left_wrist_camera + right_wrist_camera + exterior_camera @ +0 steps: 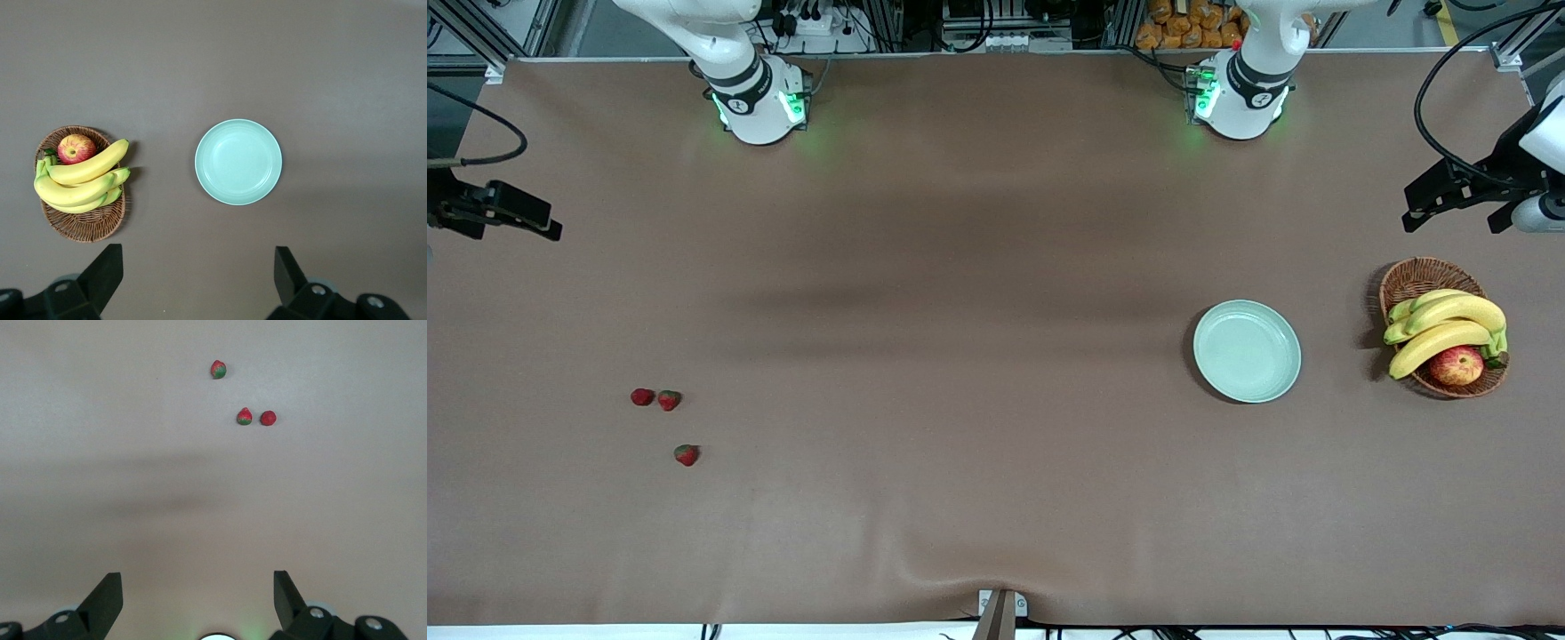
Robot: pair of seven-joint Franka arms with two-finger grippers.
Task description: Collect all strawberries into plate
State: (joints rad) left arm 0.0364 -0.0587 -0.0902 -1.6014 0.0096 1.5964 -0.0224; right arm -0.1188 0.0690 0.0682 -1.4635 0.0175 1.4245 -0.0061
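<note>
Brown cloth-covered table (978, 356); aluminium frame rails (507, 36), cables (996, 22) along robots' edge.

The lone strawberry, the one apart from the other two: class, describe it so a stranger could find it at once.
Start at the right arm's end of the brown table, well away from the mint-green plate and the wicker basket. Three small red strawberries lie there. Two sit side by side; the lone strawberry lies by itself, nearer the front camera than that pair.
</note>
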